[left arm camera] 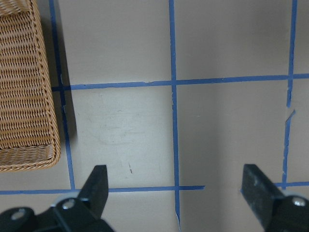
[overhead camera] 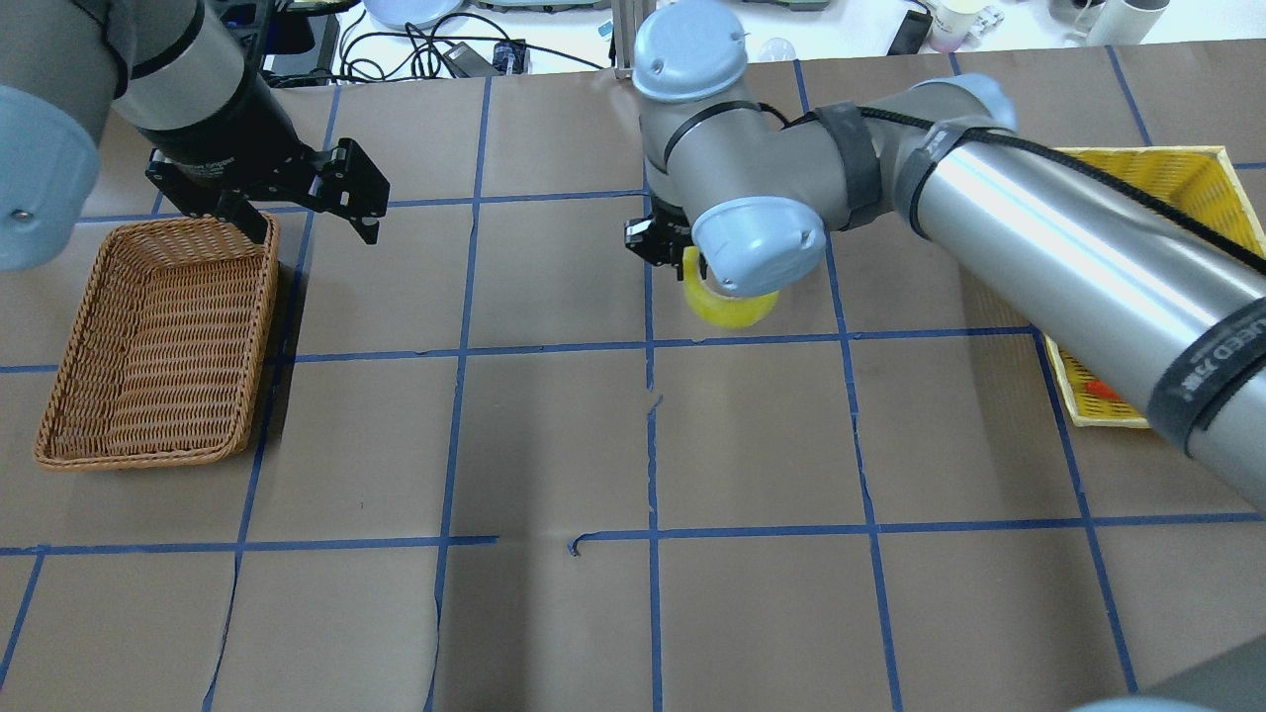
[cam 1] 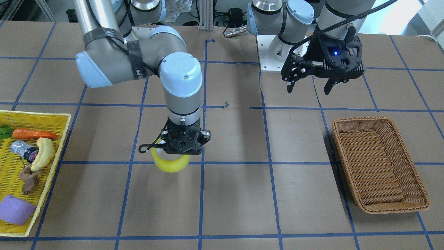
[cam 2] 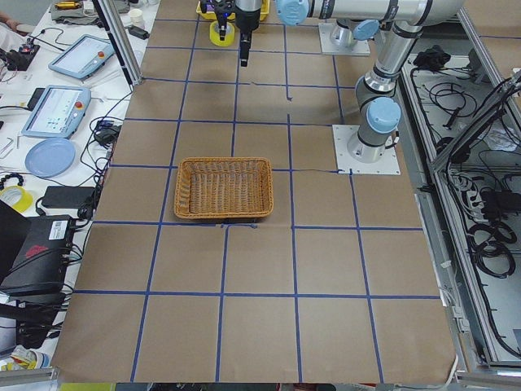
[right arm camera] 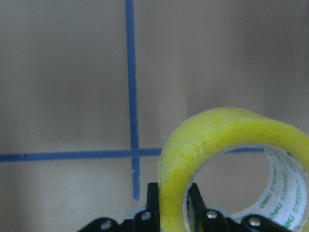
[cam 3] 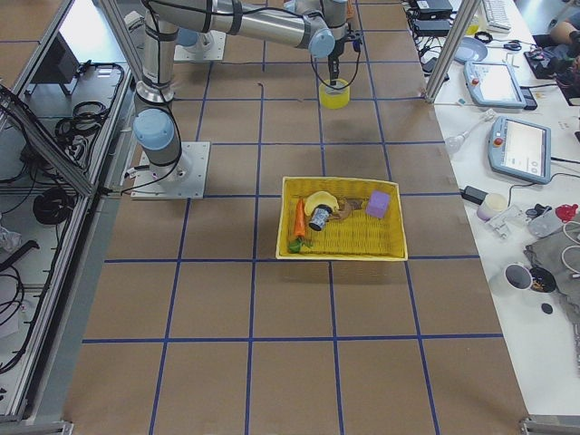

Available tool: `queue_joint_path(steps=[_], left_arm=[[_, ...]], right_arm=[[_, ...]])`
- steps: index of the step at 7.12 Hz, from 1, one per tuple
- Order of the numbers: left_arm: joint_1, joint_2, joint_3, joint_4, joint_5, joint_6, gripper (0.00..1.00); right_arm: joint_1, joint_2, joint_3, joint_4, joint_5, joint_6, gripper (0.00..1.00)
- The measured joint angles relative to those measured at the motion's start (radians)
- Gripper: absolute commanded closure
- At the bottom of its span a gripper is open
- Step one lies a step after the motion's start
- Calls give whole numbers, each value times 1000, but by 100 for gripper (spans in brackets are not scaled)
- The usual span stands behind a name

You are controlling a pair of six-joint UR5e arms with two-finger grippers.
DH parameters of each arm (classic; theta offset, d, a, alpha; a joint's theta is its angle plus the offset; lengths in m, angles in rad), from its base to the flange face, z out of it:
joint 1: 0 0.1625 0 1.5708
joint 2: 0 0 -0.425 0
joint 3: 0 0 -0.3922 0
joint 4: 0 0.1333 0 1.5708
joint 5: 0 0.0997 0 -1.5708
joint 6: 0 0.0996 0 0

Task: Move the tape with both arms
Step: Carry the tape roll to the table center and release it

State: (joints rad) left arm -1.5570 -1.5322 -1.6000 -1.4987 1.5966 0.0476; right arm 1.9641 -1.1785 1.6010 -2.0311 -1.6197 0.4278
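The tape [cam 1: 170,165], a glossy yellow roll with a pale core, hangs on edge from my right gripper [cam 1: 170,157] above the middle of the table. The right wrist view shows the fingers [right arm camera: 153,203] pinching the roll's wall [right arm camera: 212,140]. It also shows in the overhead view [overhead camera: 730,305], under the right wrist. My left gripper [cam 1: 309,88] is open and empty, hovering near the robot's base, beside the near end of the wicker basket [cam 1: 378,163]. In the left wrist view its fingers [left arm camera: 96,186] stand wide apart over bare table.
A brown wicker basket [overhead camera: 158,341] lies on my left side. A yellow tray [cam 1: 33,119] on my right side holds a carrot [cam 1: 34,133], a pale banana [cam 1: 44,152], a purple block [cam 1: 15,209] and small items. Blue tape lines grid the brown table.
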Motion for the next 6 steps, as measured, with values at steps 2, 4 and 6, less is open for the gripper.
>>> queue_joint_path(steps=[2,4,6], left_arm=[[0,0,0,1,-1,0,0],[0,0,0,0,-1,0,0],[1,0,0,2,0,1,0]], right_arm=[[126,-6,111,-22,14,150,100],[181,-4,191,-72,28,177,75],[196,0,217,-93,29,173,0]])
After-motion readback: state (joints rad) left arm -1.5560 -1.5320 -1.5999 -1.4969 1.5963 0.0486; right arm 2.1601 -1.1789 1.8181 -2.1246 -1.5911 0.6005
